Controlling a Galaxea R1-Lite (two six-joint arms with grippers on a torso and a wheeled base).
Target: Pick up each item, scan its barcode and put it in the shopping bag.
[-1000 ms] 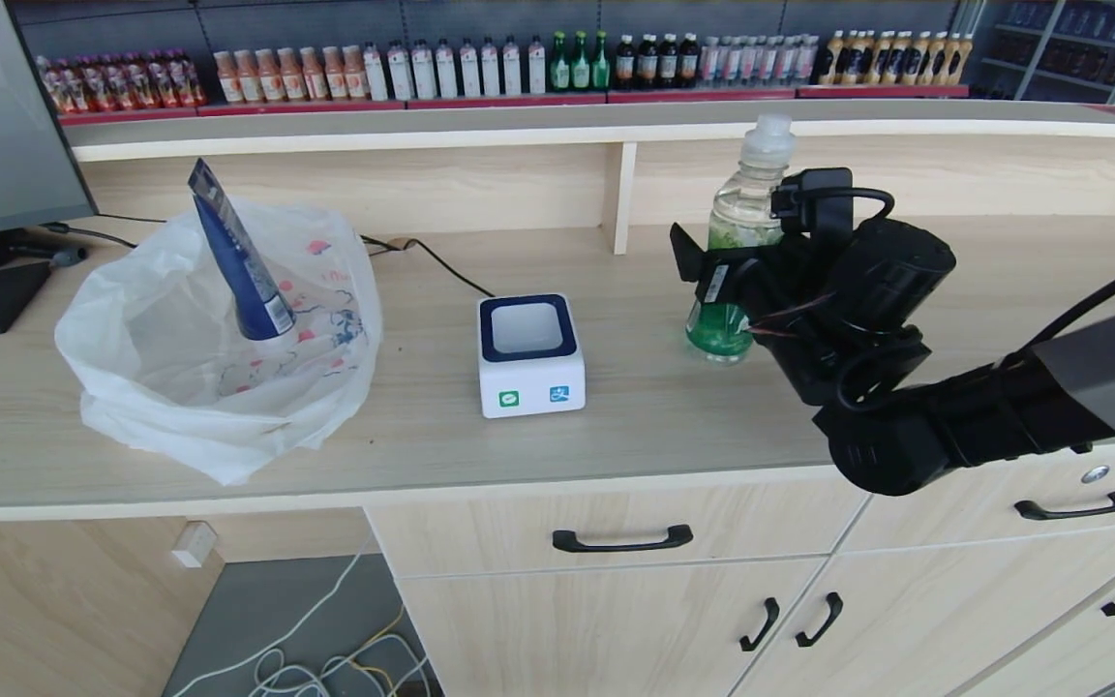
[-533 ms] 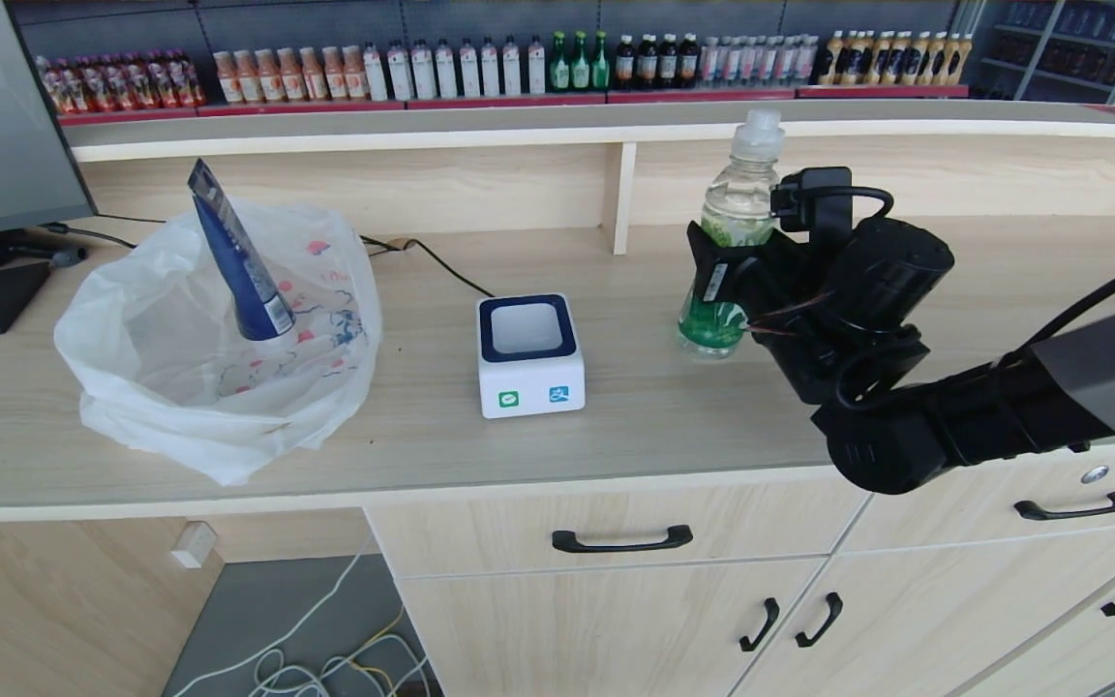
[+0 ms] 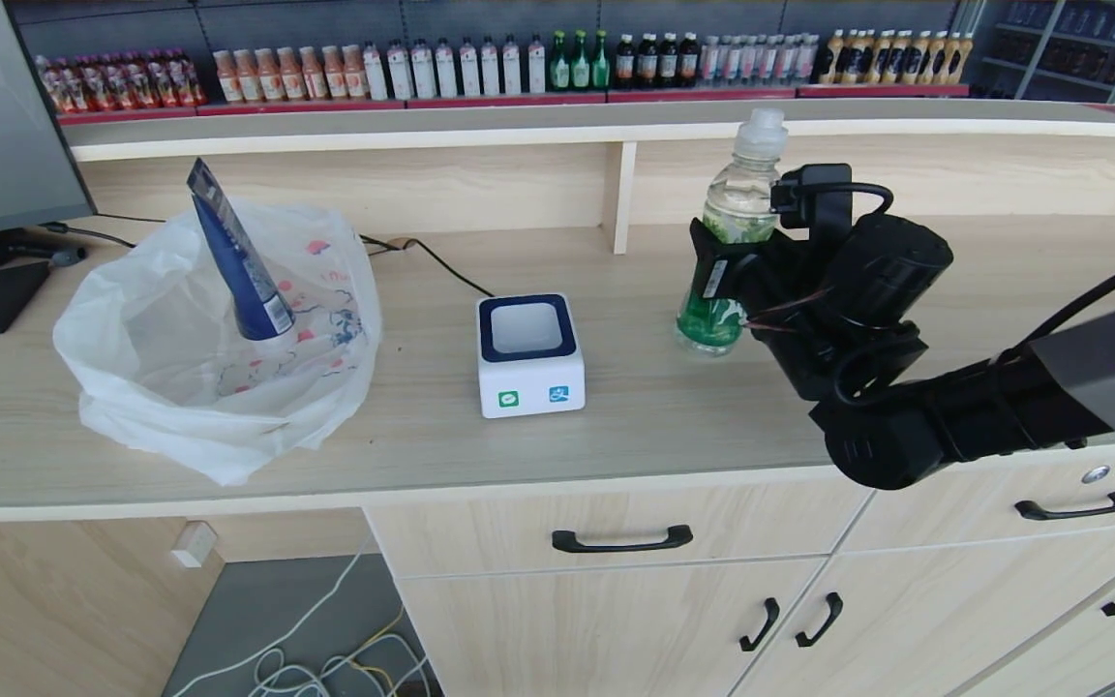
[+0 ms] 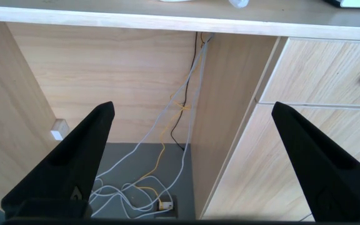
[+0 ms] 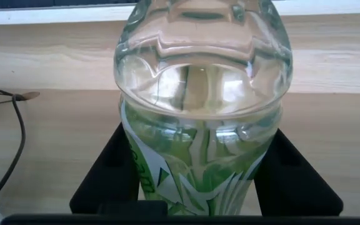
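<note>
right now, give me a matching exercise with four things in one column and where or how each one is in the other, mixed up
Column 1
1. bottle
2. tube
3. scanner
4. left gripper

Column 2
a. standing tilted in the bag
b. clamped in the right gripper
c. open, facing the cables under the counter
d. on the counter, between bag and bottle

Pairs: 1-b, 2-a, 3-d, 4-c
</note>
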